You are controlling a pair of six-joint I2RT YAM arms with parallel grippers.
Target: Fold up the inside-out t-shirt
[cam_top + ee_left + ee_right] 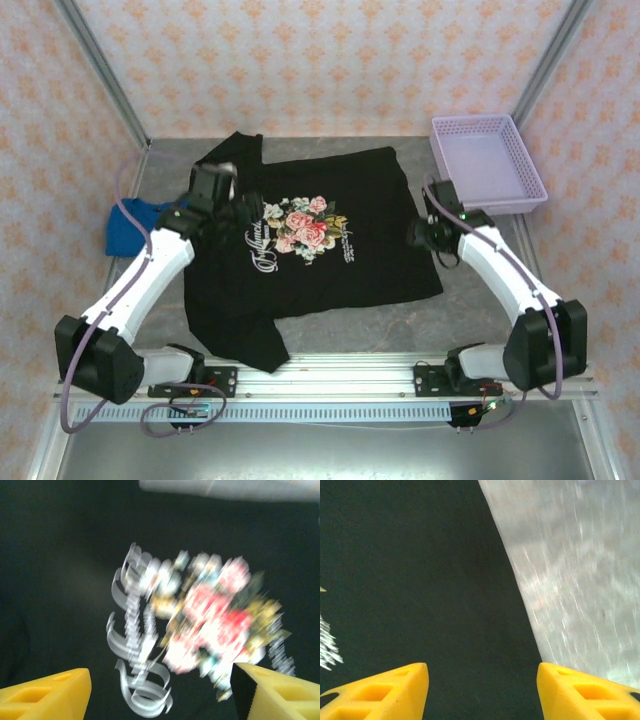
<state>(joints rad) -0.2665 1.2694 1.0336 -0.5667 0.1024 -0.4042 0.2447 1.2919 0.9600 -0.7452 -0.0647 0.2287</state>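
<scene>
While both arms move fast high up, I see the black t-shirt (pixel 340 270) spread flat on the table (pixel 350 335), print up. My left fingers (pixel 50 692) stand wide over the print's nine o'clock side, holding nothing. My right fingers (pixel 385 690) are apart too, empty, above the shirt's three o'clock edge. The risk, as I judge it: a shallow pinch lets floppy cloth slip mid-fold, and an uneven lift bunches it or drags it toward the blue garment (pixel 125 225) at nine o'clock.

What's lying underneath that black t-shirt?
Grey table shows around the black t-shirt; blue cloth lies at its left. Anything beneath is covered.
</scene>
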